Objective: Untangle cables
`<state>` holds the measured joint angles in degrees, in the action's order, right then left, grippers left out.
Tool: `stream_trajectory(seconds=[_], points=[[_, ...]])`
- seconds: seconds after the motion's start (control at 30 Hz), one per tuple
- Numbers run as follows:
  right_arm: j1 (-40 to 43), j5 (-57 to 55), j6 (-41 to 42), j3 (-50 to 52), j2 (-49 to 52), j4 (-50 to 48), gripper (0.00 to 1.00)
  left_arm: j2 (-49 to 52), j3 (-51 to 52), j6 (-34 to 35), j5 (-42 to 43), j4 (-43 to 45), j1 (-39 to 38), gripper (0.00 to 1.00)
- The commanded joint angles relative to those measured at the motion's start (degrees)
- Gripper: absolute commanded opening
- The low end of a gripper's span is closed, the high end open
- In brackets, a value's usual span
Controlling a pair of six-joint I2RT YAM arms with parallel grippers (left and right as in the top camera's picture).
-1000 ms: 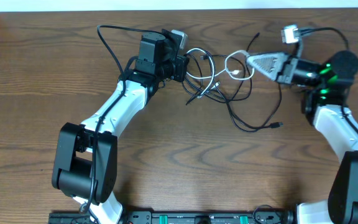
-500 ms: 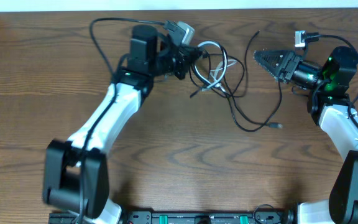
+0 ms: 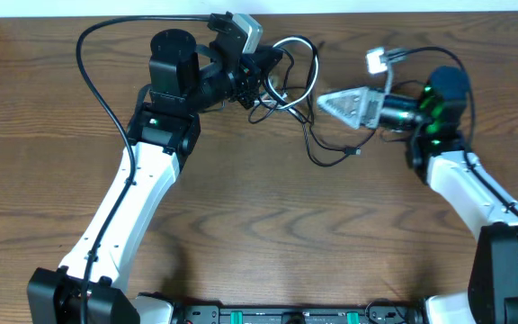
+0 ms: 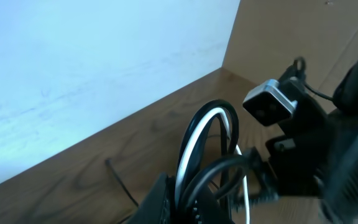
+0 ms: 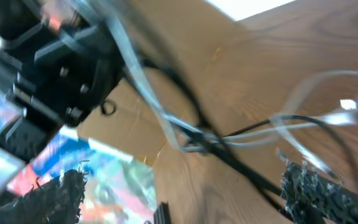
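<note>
The left gripper (image 3: 261, 74) is up near the top centre of the wooden table (image 3: 259, 225), close to the far edge, and it is clamped down on the cables (image 3: 288, 65), which bunch into a knot of loops just to the right of its fingers. Through the left wrist camera a white cable (image 4: 194, 140) and a black cable (image 4: 219, 168) arch up together out of the dark fingers at the bottom of the frame. The other arm's small grey camera block (image 4: 271, 102) sits just behind them at the right. One black strand drops away from the knot toward the middle of the table and curls round to a small plug end (image 3: 356, 151) lying on the wood. The right gripper (image 3: 324, 102) points leftward at the bundle, its tip just right of the loops and above that trailing strand. From its own wrist camera its fingers (image 5: 48, 196) stand wide apart at the two lower corners. Blurred black and white strands cross the wood in the gap ahead of them, and nothing is caught between the fingers.
</note>
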<state>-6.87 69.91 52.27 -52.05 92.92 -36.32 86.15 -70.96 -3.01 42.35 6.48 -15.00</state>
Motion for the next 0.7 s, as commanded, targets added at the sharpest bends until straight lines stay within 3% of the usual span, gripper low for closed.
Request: stream_trajectory(seconds=[0.0,0.23,0.33,0.43,0.53,0.67], points=[[-2.64,-5.14,-0.68,-0.52,-0.26,-0.26,0.99,-1.07,-0.72,-0.24,1.22,0.24,0.13,0.07],[-3.61,-29.24,-0.70,-0.55,-0.26,11.04,0.97,-3.10,-0.72,0.28,3.78,-0.17,-1.11,0.07],[-3.56,-50.27,-0.70,-0.55,-0.26,21.55,0.96,-4.98,-0.72,0.26,4.76,-1.20,-1.16,0.08],[-3.56,-64.26,-0.72,-0.55,-0.26,29.40,0.95,-7.17,-0.72,0.26,8.59,-1.25,-1.16,0.07],[-3.30,-69.18,-0.76,-0.55,-0.26,33.70,0.95,-8.87,-0.72,0.26,8.90,-1.29,-1.16,0.08],[-1.49,-65.46,-2.84,-0.55,-0.26,36.72,0.97,-11.23,-0.72,0.02,8.07,-1.31,-1.14,0.07]])
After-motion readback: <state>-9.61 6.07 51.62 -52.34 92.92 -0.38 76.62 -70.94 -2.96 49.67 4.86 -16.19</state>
